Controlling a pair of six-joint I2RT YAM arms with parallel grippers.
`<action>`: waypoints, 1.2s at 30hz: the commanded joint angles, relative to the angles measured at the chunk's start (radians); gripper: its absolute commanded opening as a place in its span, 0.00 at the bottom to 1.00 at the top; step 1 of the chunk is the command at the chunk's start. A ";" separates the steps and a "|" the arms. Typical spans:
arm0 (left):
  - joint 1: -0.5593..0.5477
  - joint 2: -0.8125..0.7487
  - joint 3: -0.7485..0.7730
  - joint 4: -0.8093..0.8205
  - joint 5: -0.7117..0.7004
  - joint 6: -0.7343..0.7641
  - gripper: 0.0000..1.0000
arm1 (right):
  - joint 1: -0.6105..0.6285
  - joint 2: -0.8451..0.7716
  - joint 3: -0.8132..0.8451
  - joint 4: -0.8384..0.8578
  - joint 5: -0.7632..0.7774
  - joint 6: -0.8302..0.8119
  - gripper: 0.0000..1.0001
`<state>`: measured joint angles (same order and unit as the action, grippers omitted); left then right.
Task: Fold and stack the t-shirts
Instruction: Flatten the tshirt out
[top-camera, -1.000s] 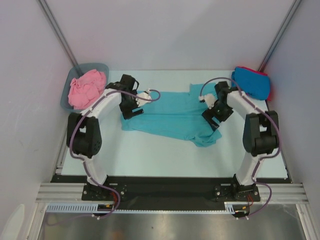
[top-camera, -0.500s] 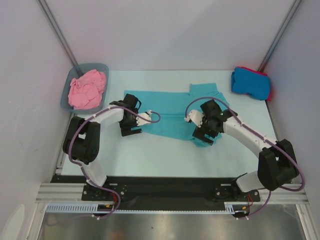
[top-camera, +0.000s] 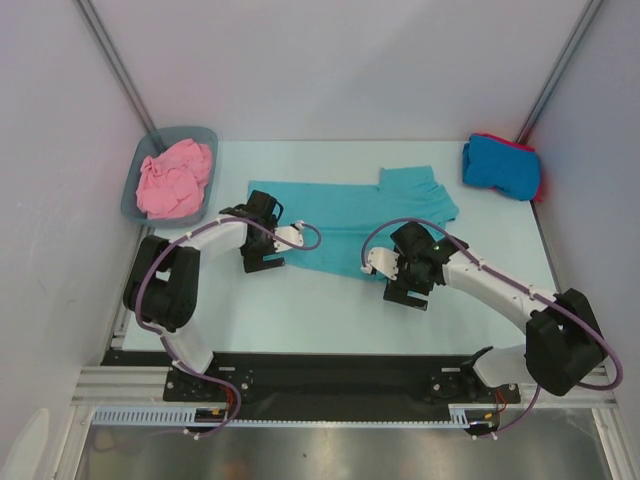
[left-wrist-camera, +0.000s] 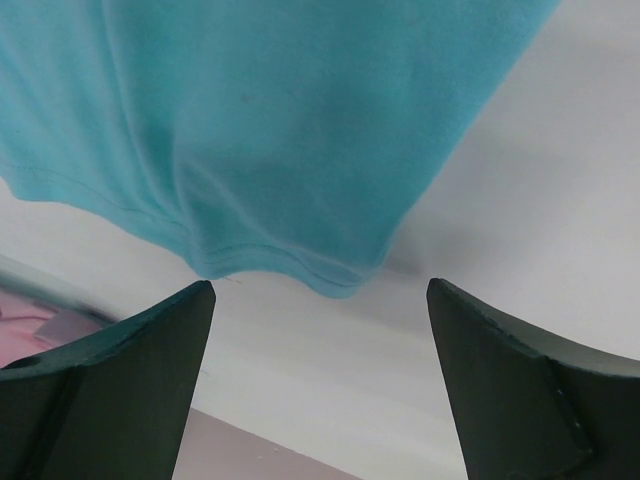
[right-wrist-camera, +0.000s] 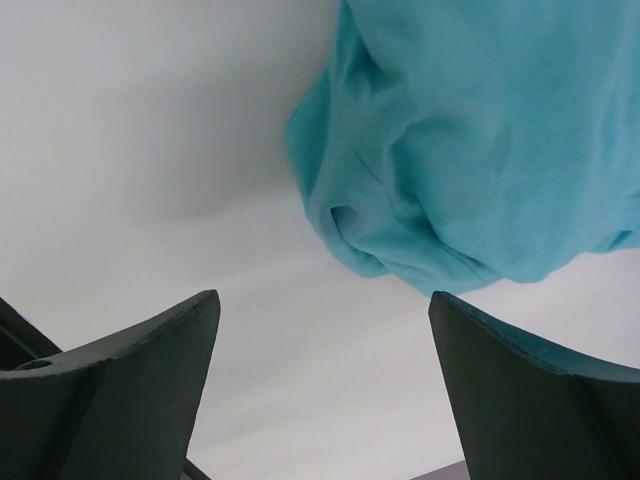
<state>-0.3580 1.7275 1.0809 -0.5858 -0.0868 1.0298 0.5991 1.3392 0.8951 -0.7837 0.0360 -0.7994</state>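
Note:
A teal t-shirt (top-camera: 345, 215) lies spread across the middle of the table, one sleeve (top-camera: 420, 190) toward the far right. My left gripper (top-camera: 262, 262) hovers open just off its near left hem, which shows as teal cloth (left-wrist-camera: 280, 130) above the empty fingers in the left wrist view. My right gripper (top-camera: 405, 293) is open at the near right corner, where bunched teal cloth (right-wrist-camera: 480, 140) lies beyond the fingers. A pink t-shirt (top-camera: 175, 180) is crumpled in the tub. A folded blue t-shirt (top-camera: 500, 165) rests on a red one (top-camera: 538, 185) at the far right.
The grey-blue plastic tub (top-camera: 135, 195) stands at the far left corner against the left wall. White walls close in both sides and the back. Bare table (top-camera: 320, 310) runs between the shirt's near hem and the arm bases.
Both grippers have come from the far part of the teal shirt toward the near side and now sit off its near hem. The shirt lies about as it did before.

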 joint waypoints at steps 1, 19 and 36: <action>-0.006 -0.039 -0.016 0.038 -0.007 0.003 0.94 | 0.008 0.049 0.002 0.050 -0.007 -0.017 0.92; -0.009 0.030 -0.012 0.118 -0.005 -0.037 0.45 | -0.021 0.236 0.077 0.152 0.021 0.058 0.35; -0.007 -0.045 -0.029 0.103 -0.016 0.062 0.00 | -0.226 0.396 0.589 -0.389 -0.174 -0.043 0.31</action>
<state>-0.3607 1.7458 1.0489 -0.4850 -0.1024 1.0451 0.4072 1.6756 1.3758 -0.9485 -0.0372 -0.8024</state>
